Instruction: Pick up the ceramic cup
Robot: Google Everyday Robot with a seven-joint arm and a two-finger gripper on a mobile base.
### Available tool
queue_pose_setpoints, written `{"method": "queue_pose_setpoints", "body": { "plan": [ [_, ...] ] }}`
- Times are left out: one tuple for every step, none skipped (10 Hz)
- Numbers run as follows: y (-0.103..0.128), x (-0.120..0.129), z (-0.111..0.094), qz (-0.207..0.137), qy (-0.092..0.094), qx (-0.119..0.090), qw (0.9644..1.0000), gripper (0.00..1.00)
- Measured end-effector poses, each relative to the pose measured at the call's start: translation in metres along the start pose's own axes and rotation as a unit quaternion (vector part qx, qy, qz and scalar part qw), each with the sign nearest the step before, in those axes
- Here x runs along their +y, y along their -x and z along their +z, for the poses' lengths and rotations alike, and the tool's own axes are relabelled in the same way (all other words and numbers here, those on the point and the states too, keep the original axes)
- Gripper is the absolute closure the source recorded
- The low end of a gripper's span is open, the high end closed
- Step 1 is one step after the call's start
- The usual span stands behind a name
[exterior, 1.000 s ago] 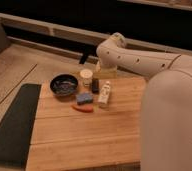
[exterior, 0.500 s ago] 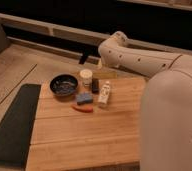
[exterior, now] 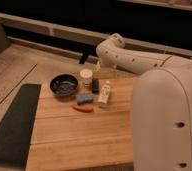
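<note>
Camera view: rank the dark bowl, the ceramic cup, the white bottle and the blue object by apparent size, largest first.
1. dark bowl, clearly the widest.
2. white bottle, long and slim.
3. ceramic cup and blue object look alike, so they are left unranked.
The gripper hangs well above the height of the cup.

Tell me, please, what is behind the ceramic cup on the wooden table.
The gripper hangs high up behind the ceramic cup, slightly toward the picture's right, over the far edge of the wooden table. The arm covers whatever lies beyond it.
</note>
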Motion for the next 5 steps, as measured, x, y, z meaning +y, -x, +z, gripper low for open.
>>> {"method": "queue_pose_setpoints", "body": {
  "plan": [
    [0.005,-0.002,0.007,-0.005,0.006,-0.002,1.0,0.35],
    [0.015,-0.001,0.015,-0.013,0.019,-0.008,0.9997,0.35],
    [0.021,0.001,0.021,-0.02,0.03,-0.012,0.9993,0.35],
    [0.027,0.006,0.027,-0.029,0.043,-0.014,0.9985,0.35],
    [0.03,0.014,0.036,-0.04,0.059,-0.012,0.9974,0.35]
  ]
}}
